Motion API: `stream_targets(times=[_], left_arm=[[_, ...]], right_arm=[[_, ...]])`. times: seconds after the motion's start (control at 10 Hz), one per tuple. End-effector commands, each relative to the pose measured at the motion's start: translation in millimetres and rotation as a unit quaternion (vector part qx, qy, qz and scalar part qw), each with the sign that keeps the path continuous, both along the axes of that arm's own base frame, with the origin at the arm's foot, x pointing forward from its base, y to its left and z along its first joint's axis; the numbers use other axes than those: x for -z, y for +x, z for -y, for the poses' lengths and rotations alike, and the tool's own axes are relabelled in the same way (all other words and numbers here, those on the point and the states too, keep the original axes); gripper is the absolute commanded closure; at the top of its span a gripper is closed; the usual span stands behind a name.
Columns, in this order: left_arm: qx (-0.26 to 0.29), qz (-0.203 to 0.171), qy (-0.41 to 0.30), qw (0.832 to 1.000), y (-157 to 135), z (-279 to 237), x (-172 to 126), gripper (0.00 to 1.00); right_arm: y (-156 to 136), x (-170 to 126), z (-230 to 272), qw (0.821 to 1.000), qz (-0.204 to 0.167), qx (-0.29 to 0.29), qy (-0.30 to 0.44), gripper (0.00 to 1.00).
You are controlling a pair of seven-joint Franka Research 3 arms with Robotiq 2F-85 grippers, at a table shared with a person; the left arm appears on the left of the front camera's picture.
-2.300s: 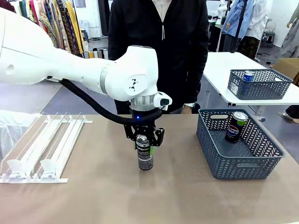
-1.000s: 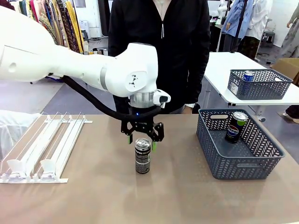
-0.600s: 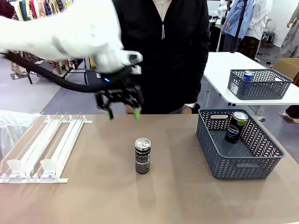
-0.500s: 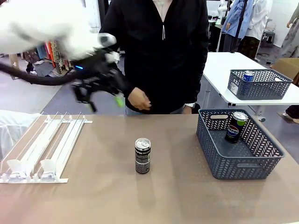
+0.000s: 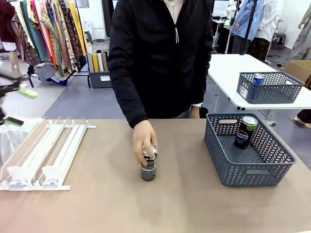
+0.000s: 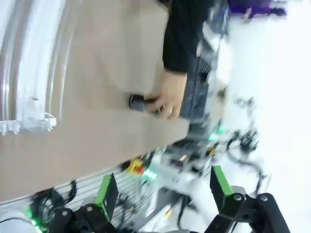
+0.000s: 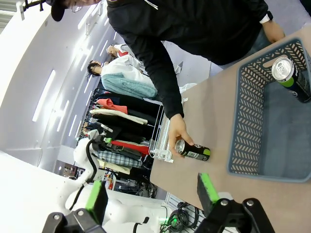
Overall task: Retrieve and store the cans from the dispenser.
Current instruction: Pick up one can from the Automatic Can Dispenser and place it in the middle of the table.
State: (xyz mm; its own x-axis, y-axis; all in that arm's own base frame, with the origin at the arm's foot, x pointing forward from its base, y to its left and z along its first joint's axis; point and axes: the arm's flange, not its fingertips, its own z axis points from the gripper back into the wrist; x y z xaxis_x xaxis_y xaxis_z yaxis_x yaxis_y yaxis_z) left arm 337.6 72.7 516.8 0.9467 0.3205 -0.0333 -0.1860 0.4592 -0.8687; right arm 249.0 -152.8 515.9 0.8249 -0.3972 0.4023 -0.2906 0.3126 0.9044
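At this moment the left pincer (image 5: 14, 104) sat at the far left edge of the front view, blurred by motion, its green-padded fingers spread apart and holding nothing. A second earlier its fingers had been down around the dark can (image 5: 148, 167) at mid-table; it had since swung clear to the left, past the dispenser (image 5: 41, 153).

The person's hand (image 5: 144, 138) had come down over the top of that can, which stood upright on the table (image 5: 121, 208) between the dispenser and the grey mesh basket (image 5: 246, 148). The fingers wrapped the upper part of the can.

The dispenser lanes appeared empty. One can with a green-yellow band (image 5: 245, 130) leaned inside the basket.

In the right wrist view the right pincer (image 7: 153, 196) was held high, fingers apart, empty.

Judgement: the robot had released the can at mid-table and handed the step over; storing it in the basket now appeared to fall to the person.
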Motion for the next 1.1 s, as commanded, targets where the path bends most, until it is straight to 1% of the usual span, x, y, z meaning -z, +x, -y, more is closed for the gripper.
stream_targets(times=[0.0,0.1,0.2,1.0], left_arm=[[-0.109,0.087,-0.067,0.988,-15,-5,19,0.00],[-0.104,0.090,-0.069,0.988,-15,-7,21,0.00],[-0.070,0.019,-0.044,0.996,-13,-25,16,0.00],[-0.070,0.019,-0.044,0.996,-13,-25,16,0.00]], right_arm=[[3,-3,-1,1.000,0.019,0.001,0.007,0.00],[3,-3,-1,1.000,0.019,0.001,0.007,0.00],[3,-3,-1,1.000,0.019,0.001,0.007,0.00],[3,-3,-1,1.000,0.019,0.001,0.007,0.00]])
